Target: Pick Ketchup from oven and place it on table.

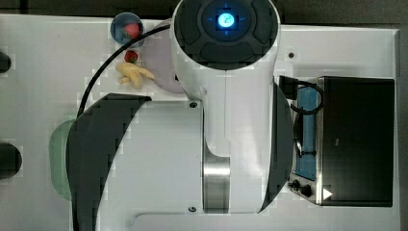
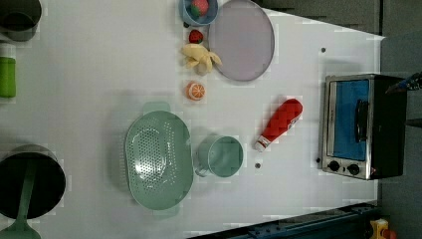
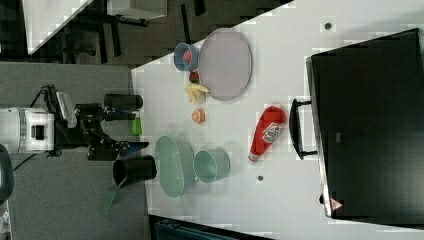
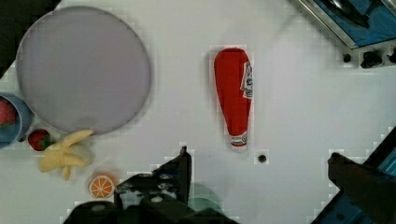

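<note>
The Ketchup (image 2: 279, 123) is a red bottle lying on its side on the white table (image 2: 99, 74), a short way to the left view's left of the oven (image 2: 362, 126). The wrist view has the Ketchup (image 4: 235, 93) flat below me, its white cap end nearest my fingers. The oven's (image 1: 356, 139) bluish glass door is shut. My gripper (image 4: 259, 157) hangs high above the table, open and holding nothing, with one dark finger (image 4: 180, 168) on either side of the picture. My arm (image 1: 226, 96) hides the table's middle in the top view.
A greyish-lilac plate (image 2: 241, 40), a blue bowl (image 2: 199, 11) holding a strawberry, a loose strawberry (image 2: 196, 36), a banana (image 2: 200, 57) and an orange half (image 2: 195, 91) lie at the left view's top. A green colander (image 2: 158, 158), a green cup (image 2: 222, 156) and a black pot (image 2: 30, 181) sit lower.
</note>
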`<state>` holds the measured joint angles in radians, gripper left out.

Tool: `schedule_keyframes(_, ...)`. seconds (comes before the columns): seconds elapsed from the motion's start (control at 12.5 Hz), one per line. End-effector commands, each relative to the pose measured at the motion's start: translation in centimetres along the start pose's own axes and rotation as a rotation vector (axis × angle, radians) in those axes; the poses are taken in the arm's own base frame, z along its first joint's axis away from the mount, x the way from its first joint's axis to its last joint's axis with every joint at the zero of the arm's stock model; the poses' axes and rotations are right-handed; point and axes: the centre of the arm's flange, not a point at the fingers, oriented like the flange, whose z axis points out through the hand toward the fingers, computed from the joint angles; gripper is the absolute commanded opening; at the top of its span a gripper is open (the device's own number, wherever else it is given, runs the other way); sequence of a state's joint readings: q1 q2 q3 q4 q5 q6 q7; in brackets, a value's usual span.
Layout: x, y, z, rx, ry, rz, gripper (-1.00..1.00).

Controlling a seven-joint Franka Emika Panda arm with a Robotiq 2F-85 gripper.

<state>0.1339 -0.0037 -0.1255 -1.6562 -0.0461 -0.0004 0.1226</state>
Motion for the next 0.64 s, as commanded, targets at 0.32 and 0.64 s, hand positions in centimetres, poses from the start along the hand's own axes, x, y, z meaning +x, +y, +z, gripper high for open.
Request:
schedule_keyframes(0.32, 1.93, 1.54, -0.85, 0.044, -0.001, 0.115, 1.0)
schedule_keyframes(0.64, 1.94, 1.53, -0.82, 0.044, -0.001, 0.115, 1.0)
